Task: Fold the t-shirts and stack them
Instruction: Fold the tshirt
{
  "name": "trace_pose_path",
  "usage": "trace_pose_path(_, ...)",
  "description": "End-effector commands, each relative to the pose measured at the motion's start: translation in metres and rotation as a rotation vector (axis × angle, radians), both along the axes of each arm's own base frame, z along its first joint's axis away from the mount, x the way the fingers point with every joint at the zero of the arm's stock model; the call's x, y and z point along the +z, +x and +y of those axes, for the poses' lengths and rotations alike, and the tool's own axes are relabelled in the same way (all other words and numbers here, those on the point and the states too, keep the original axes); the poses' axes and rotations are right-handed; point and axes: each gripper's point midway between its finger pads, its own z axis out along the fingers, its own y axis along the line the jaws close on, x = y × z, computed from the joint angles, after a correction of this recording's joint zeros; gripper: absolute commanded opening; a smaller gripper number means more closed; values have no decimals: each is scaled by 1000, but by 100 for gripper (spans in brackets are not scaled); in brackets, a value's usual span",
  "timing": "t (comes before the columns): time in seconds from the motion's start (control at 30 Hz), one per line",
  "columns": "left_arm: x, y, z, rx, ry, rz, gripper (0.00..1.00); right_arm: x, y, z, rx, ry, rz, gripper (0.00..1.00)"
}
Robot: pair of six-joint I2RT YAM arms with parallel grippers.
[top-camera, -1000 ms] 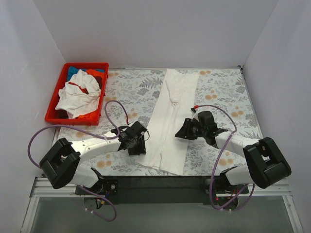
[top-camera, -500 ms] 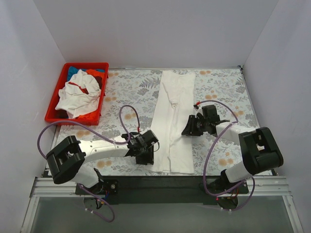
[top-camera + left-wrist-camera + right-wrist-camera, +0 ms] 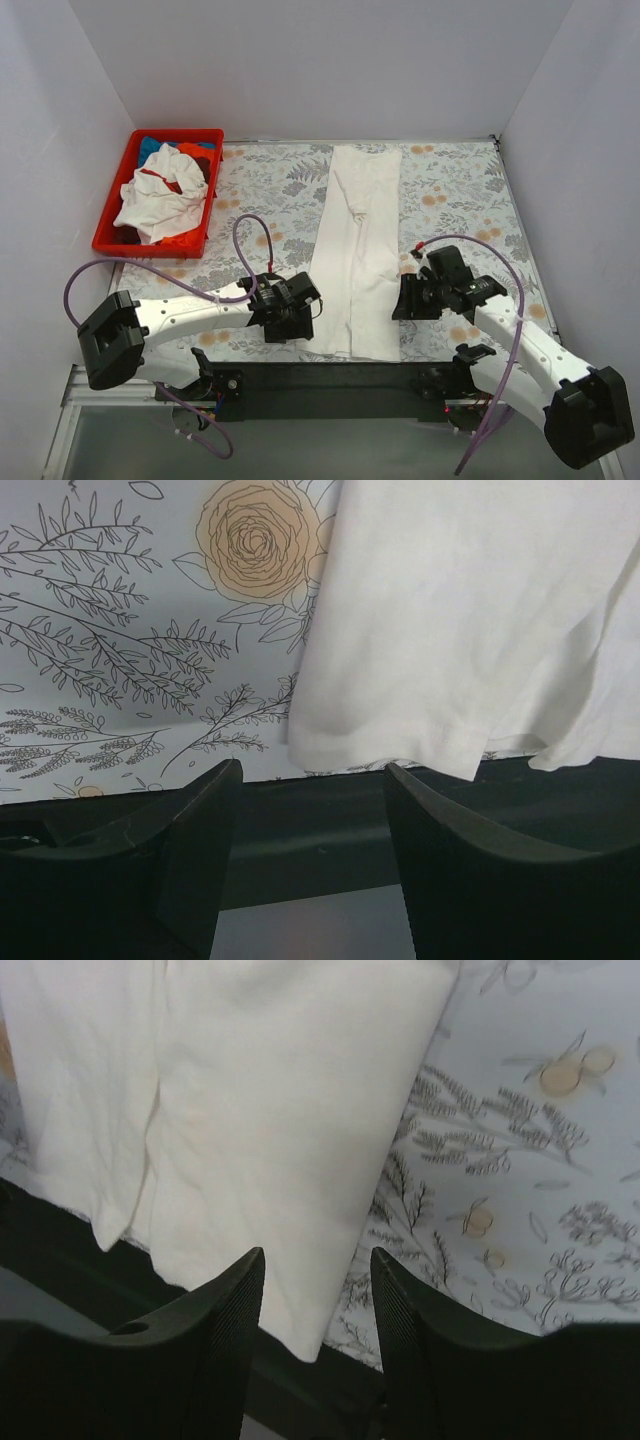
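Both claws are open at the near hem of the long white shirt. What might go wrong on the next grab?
1. The white shirt lies in layers and its near hem overhangs the table edge; the left claw or right claw may pinch one layer only, undoing the fold.
2. The left arm's purple cable loops near the shirt and might drag it.

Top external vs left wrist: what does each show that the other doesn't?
Only top external: the red bin holding loose shirts, the right gripper, and the whole length of the folded white shirt. Only left wrist: the shirt's near hem up close, reaching the black table edge, with the open left gripper holding nothing. Both: the white shirt and the floral cover.
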Motion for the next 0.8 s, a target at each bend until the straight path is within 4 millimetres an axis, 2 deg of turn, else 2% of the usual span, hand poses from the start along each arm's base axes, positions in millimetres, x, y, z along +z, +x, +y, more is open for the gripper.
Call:
trace_pose_path(0.0,1,-3,0,24,1,7,58,-17,-56,-11,-26,-28,177,54)
trace_pose_path(0.13,-4,-5,-4,12,-4,18,58,-27,-80,-12,-19,-25,228,54)
trace_pose_path(0.23,-6,-3,-7,3,-3,15,58,-32,-91,-8,6,-12,269,52)
trace_pose_path(0.43,-7,0,-13,1,-15,6,57,-36,-92,-7,4,-43,288,49)
trace_pose_path(0.77,-16,1,-12,-5,0,6,56,-44,-97,3,17,-22,315,41)
